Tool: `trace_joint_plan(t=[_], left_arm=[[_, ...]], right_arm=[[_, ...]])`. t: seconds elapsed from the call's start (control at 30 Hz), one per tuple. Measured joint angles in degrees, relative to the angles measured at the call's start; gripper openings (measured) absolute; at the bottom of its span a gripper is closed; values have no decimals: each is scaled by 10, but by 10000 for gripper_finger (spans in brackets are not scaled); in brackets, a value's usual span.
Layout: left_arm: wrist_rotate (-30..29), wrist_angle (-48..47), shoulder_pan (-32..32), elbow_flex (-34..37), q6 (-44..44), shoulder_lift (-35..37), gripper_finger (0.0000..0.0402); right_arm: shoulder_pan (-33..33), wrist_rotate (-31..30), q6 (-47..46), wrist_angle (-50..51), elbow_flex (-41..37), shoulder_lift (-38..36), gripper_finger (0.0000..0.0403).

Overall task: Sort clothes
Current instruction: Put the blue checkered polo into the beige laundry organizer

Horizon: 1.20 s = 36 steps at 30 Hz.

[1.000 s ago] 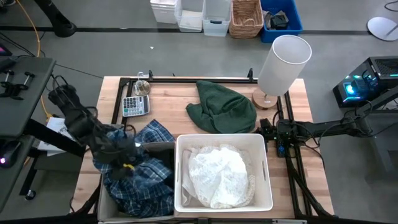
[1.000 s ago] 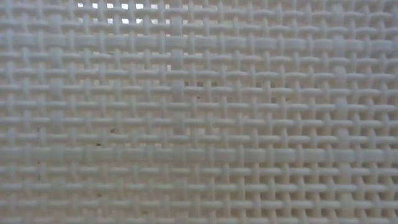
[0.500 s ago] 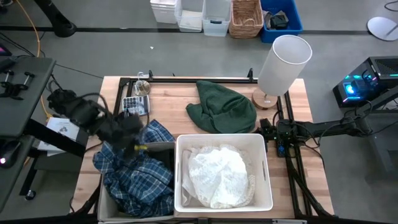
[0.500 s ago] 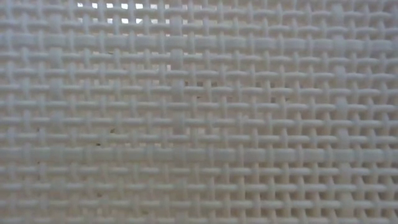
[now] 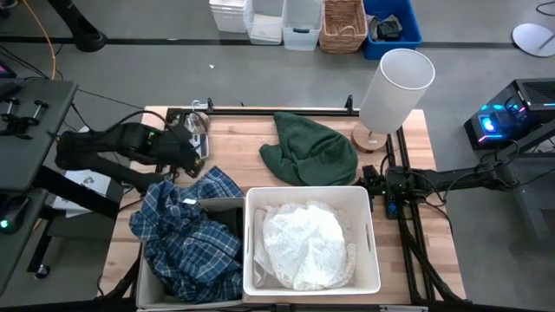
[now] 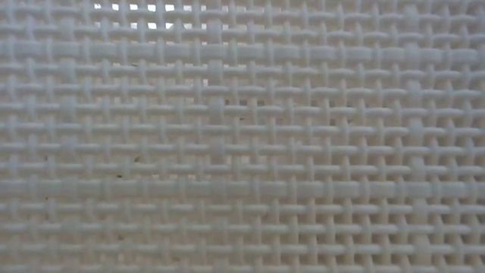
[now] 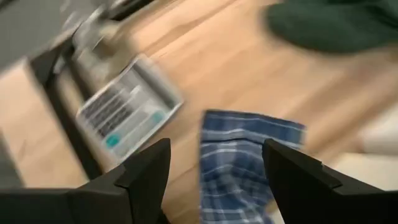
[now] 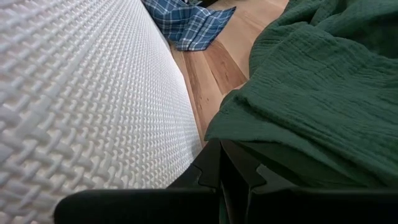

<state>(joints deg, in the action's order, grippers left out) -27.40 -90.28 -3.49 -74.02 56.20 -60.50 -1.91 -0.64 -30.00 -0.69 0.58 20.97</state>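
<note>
The blue-white plaid shirt (image 5: 186, 238) lies crumpled in the bin (image 5: 144, 282) at the near left, with one end (image 7: 245, 155) out on the wood. White clothes (image 5: 303, 243) fill the white bin (image 5: 373, 260). The dark green garment (image 5: 308, 147) lies crumpled on the table behind it and also shows in the right wrist view (image 8: 317, 81). My left gripper (image 7: 214, 162) is open and empty, above the table near the calculator (image 7: 127, 115). My right gripper (image 8: 233, 168) is shut, low at the table's right, between the white bin's wall (image 8: 81, 93) and the green garment. My right gripper's shut fingers (image 8: 214, 165) lie close under the dark green garment's near edge (image 8: 261, 134). I cannot tell whether they touch it.
A white lamp (image 5: 395, 82) on a wooden foot stands at the far right corner. A black metal frame (image 5: 260, 110) runs along the far edge. The white bin's woven wall (image 6: 242, 136) fills the low view. Bare wood (image 5: 238, 143) lies between the calculator and the green garment.
My left gripper has gone from over the plaid shirt in the bin toward the table's far edge, ending over the calculator. The shirt stays lying in the bin with one end out on the wood.
</note>
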Motion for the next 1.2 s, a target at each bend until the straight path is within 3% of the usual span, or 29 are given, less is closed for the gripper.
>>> trace_joint_plan(t=[0.1,0.27,0.5,0.67,0.8,1.03,1.2], left_arm=[[9,-1,34,69,74,49,240],[13,2,68,133,125,127,240],[175,2,87,230,120,172,226],[228,5,87,280,110,186,211],[312,5,86,284,99,189,197],[473,1,61,228,52,189,186],[494,2,26,160,78,189,186]], right_arm=[[0,0,0,0,0,0,0],[0,0,0,0,0,0,0],[0,0,0,0,0,0,0],[0,0,0,0,0,0,0],[0,0,0,0,0,0,0],[0,0,0,0,0,0,0],[0,0,0,0,0,0,0]])
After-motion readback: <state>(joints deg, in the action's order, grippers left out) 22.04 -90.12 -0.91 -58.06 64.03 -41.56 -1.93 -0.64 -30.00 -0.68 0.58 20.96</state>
